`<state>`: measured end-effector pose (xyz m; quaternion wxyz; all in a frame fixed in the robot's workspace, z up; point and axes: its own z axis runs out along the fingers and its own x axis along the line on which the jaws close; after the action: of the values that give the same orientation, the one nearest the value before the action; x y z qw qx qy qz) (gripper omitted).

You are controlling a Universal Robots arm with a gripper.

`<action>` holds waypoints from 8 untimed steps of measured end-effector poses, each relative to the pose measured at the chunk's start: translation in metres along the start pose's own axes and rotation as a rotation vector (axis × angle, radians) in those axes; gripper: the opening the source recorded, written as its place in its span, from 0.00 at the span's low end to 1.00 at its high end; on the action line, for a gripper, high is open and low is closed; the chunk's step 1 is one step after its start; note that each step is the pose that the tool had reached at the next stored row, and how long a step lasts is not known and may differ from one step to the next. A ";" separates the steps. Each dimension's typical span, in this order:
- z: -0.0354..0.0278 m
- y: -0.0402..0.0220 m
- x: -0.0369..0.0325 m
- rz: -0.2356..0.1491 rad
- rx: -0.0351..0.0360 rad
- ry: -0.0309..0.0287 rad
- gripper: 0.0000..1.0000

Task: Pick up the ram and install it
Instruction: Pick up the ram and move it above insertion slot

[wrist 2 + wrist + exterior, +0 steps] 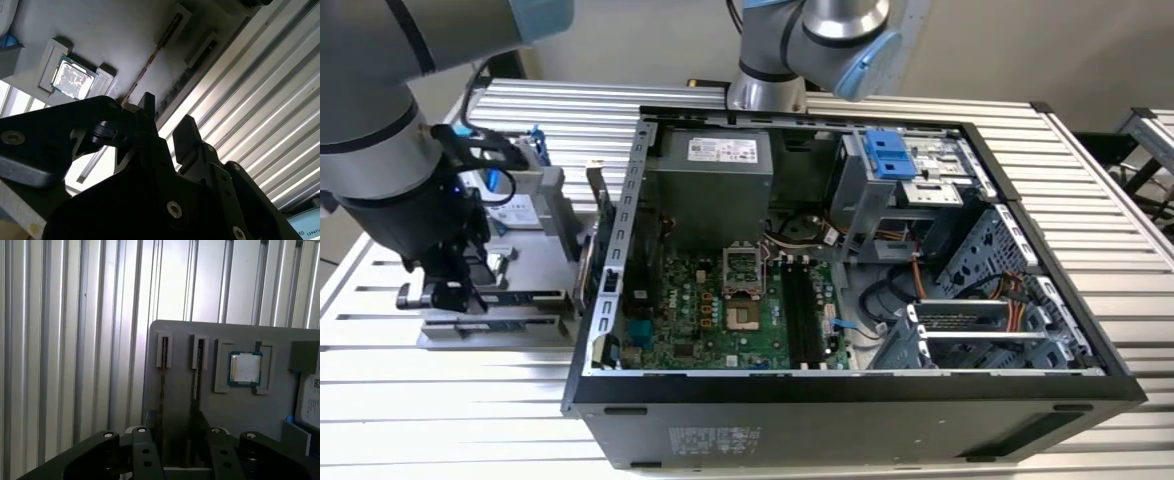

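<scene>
Two ram sticks stand on edge in slots of a grey holder (180,400); one ram stick (163,375) and the other (198,375) show as thin dark lines in the first wrist view. The second wrist view shows one ram edge (150,57). My gripper (176,440) hovers just above the holder with its black fingers (150,437) apart, open, nothing between them. The exterior view shows the gripper (447,292) over the holder (520,300) at the exterior view's left, beside the open computer case (854,390). The motherboard's long black slots (803,315) lie inside the case.
A square silver CPU chip (245,368) sits in a recess of the holder beside the sticks. A silver hard drive (507,212) stands at the holder's back. A second arm's base (774,60) rises behind the case. All rests on a ribbed aluminium table (454,400).
</scene>
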<state>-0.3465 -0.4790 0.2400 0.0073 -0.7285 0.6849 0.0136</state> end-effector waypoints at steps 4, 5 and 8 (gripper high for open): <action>0.0066 0.0001 0.0014 0.003 -0.0004 0.0002 1.00; 0.0084 0.0000 0.0017 0.004 -0.0005 0.0000 1.00; 0.0138 0.0001 0.0021 0.007 -0.0009 0.0000 1.00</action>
<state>-0.3465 -0.4807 0.2261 0.0069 -0.7261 0.6874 0.0140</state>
